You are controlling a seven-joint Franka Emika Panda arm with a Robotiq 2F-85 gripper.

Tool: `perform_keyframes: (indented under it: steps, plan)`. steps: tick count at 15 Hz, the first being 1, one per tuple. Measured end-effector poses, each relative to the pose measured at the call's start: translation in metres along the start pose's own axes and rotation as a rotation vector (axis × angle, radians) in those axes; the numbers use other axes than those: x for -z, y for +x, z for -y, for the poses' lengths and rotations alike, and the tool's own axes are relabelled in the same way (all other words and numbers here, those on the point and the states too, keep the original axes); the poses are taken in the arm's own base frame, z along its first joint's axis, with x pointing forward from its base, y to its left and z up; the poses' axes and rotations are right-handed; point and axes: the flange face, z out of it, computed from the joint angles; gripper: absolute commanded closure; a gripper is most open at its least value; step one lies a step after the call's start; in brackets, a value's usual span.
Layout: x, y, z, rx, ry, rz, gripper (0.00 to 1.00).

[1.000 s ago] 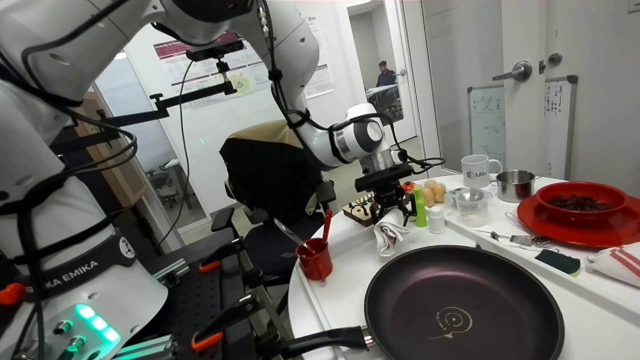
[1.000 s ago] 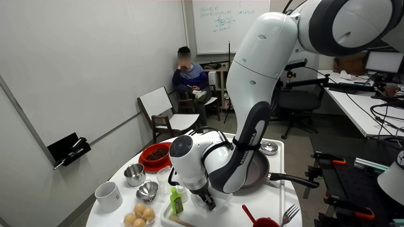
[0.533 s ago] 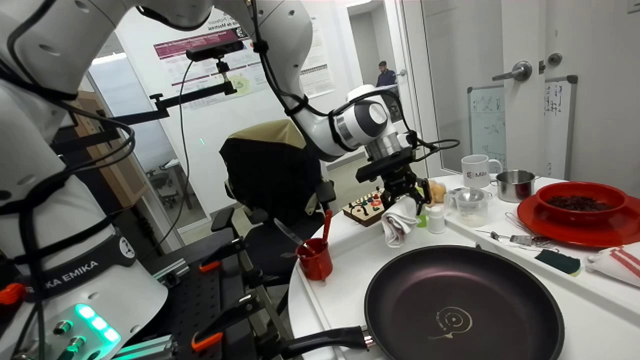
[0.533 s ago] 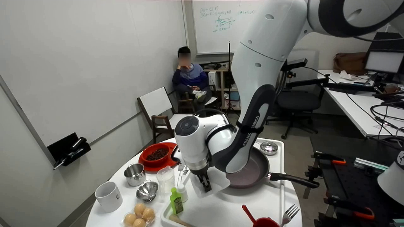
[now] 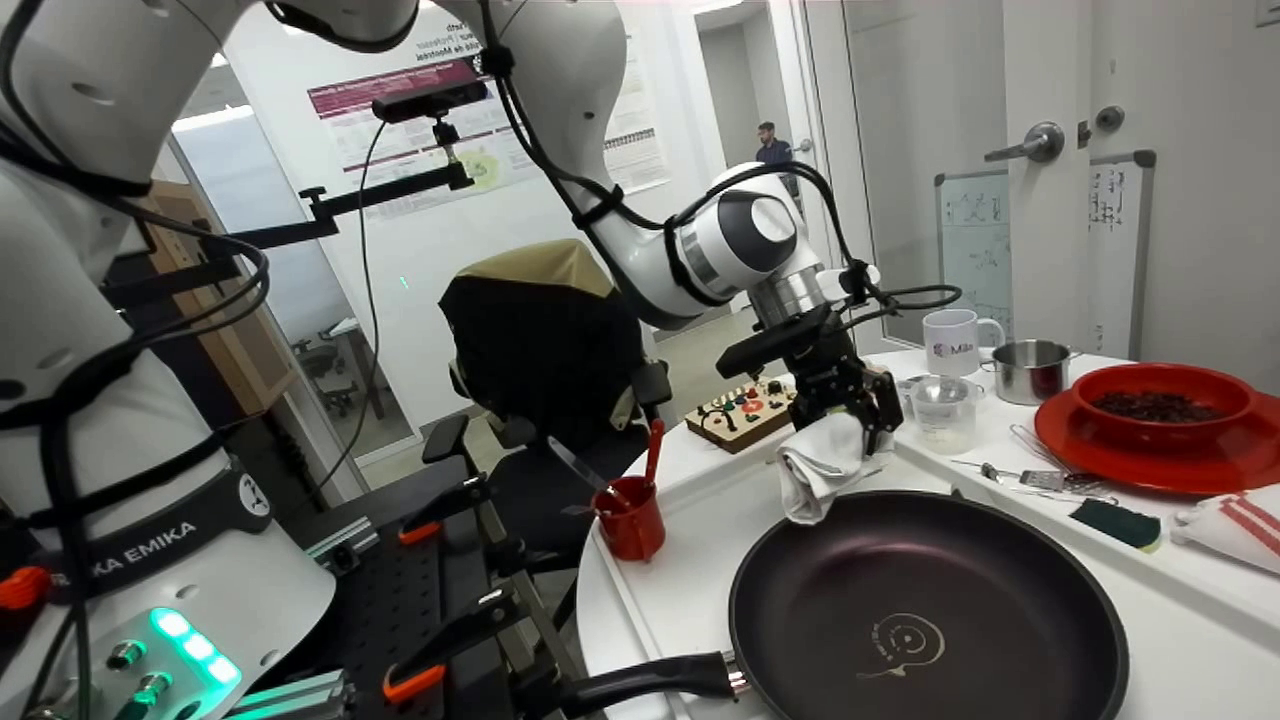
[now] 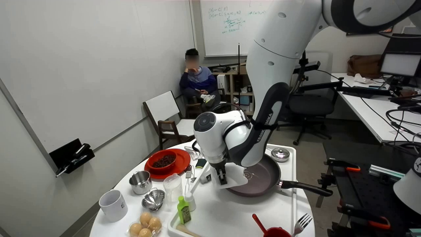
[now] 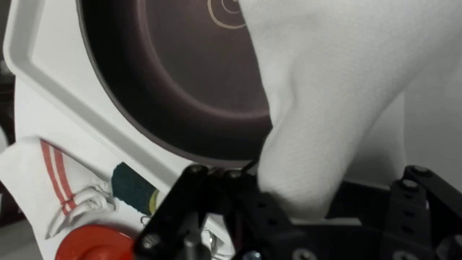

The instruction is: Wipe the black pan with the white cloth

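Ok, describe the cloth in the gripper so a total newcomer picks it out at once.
On the white tray, find the big round black pan. Near its rim is the gripper, and the white cloth hangs in folds from it. It is plain white, unlike the red-striped cloth lying outside the tray.

In an exterior view you've got the pan (image 5: 985,600) lower right in frame, cloth (image 5: 818,465) by its upper-left rim. Cup (image 5: 632,525) sits left of the pan, and your bowl (image 5: 1160,430) is on the plate (image 5: 1070,445) at the right edge.
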Motion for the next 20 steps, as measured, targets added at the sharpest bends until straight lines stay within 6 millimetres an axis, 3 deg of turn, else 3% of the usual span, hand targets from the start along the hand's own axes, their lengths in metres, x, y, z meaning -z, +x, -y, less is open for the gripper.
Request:
perform_keyframes:
  steps: [11, 15, 20]
  plan:
    - [-0.036, -0.054, -0.039, -0.299, -0.019, 0.123, 0.95]
    - [-0.046, -0.057, -0.038, -0.340, -0.033, 0.140, 0.95]
    - [-0.072, -0.045, -0.030, -0.383, -0.070, 0.170, 0.96]
